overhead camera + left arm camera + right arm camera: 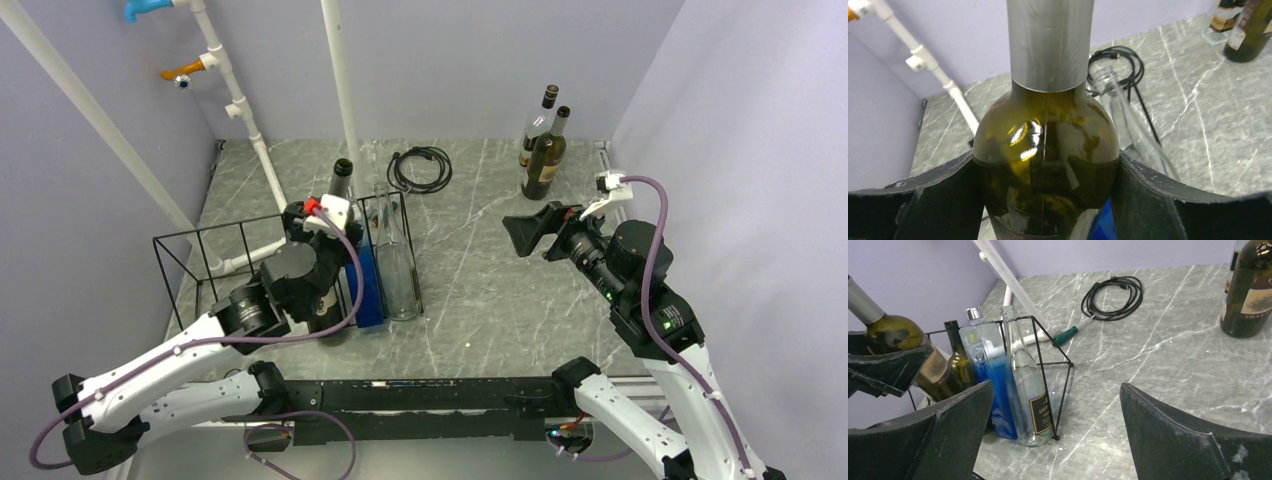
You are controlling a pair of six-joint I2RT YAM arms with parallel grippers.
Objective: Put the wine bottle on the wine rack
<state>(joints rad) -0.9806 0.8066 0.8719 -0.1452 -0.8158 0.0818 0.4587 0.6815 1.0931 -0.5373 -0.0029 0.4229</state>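
Note:
My left gripper (325, 245) is shut on a dark green wine bottle (342, 180) with a grey foil neck, and holds it tilted over the black wire wine rack (200, 262). In the left wrist view the fingers (938, 200) press both sides of the bottle's shoulder (1045, 145). The right wrist view shows this bottle (893, 332) at the far left, above the rack (1048, 360). In the rack lie a clear bottle (1025, 390), a blue bottle (990, 375) and a dark bottle (960, 365). My right gripper (530, 235) is open and empty over the table, right of the rack.
Two more wine bottles (545, 155) stand at the back right. A coiled black cable (420, 168) and a green-handled screwdriver (1065, 335) lie behind the rack. White pipes (250, 130) rise at the back left, by the rack's far side.

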